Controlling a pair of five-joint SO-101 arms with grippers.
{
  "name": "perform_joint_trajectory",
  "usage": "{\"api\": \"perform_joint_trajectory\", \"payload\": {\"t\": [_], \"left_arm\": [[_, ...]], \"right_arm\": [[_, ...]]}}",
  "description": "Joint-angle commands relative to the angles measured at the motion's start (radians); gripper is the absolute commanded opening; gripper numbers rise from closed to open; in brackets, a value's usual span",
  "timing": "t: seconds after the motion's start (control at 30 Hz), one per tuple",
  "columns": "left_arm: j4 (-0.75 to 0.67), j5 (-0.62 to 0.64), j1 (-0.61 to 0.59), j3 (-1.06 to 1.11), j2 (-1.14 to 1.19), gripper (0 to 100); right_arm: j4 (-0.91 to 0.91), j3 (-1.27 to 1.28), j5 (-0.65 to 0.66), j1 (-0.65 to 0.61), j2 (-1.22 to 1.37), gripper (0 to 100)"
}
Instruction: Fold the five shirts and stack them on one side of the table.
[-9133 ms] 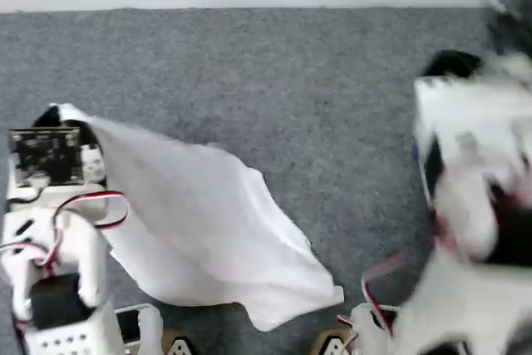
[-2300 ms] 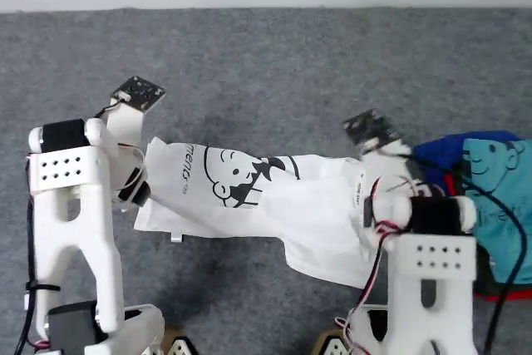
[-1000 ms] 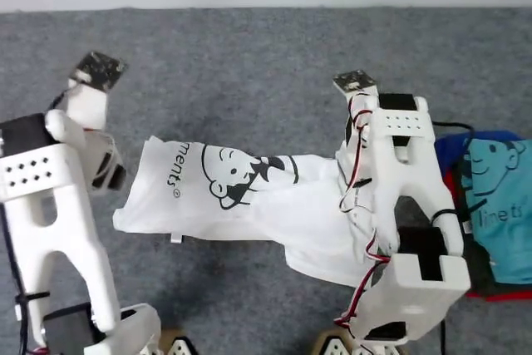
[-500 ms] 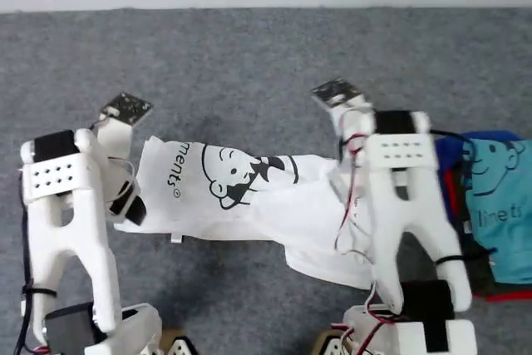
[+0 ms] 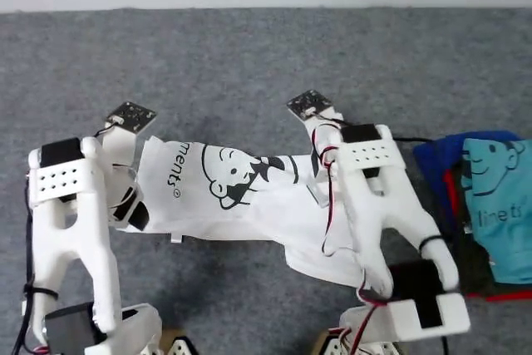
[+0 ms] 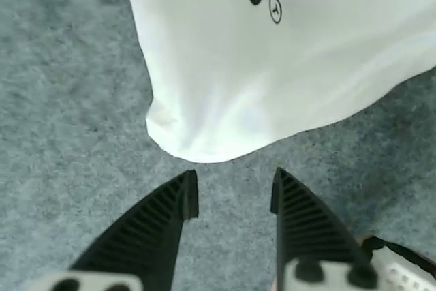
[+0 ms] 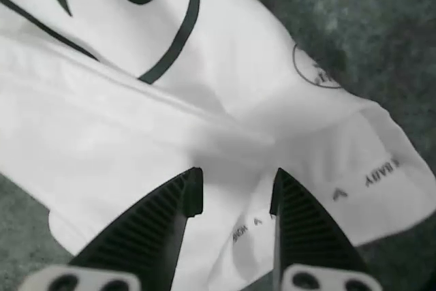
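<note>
We find one white shirt [image 5: 249, 197] lying rumpled across the middle of the grey table [image 5: 249, 56]. The left gripper [image 6: 233, 183] stands just off the shirt's corner, jaws moderately spread and holding nothing. The right gripper [image 7: 235, 176] is over the collar end, jaws equally spread and empty. One pile of coloured shirts [image 5: 490, 197] lies at the right edge, apparently four layers.

Our left arm [image 5: 71, 222] and right arm [image 5: 374, 197] both lean forward, wrists tipped down. Left gripper [image 6: 231, 192] fingers [image 6: 160, 212] parted, right gripper [image 7: 235, 192] the same, gripping nothing.
</note>
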Motion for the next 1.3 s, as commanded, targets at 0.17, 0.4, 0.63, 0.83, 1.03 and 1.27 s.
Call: {"api": "perform_joint_trajectory", "payload": {"t": [0.17, 0.4, 0.63, 0.83, 1.03, 1.27], "left_arm": [[-0.011, -0.009, 0.003, 0.004, -0.025, 18], [-0.011, -0.009, 0.003, 0.004, -0.025, 18], [-0.008, -0.009, 0.002, 0.005, -0.023, 18], [-0.009, -0.009, 0.005, 0.005, -0.021, 18], [-0.061, -0.008, 0.005, 0.024, -0.021, 18], [-0.173, -0.003, 0.006, 0.085, -0.021, 18]], "right_arm": [[-0.03, -0.006, 0.02, -0.005, 0.016, 3.7], [-0.021, -0.017, 0.032, -0.005, 0.002, 1.2], [0.079, -0.123, 0.032, -0.008, -0.137, 1.1], [0.102, -0.106, 0.031, -0.004, -0.159, 1.1], [0.099, -0.103, 0.031, -0.01, -0.165, 1.1], [0.102, -0.103, 0.031, -0.013, -0.166, 1.1]]}}
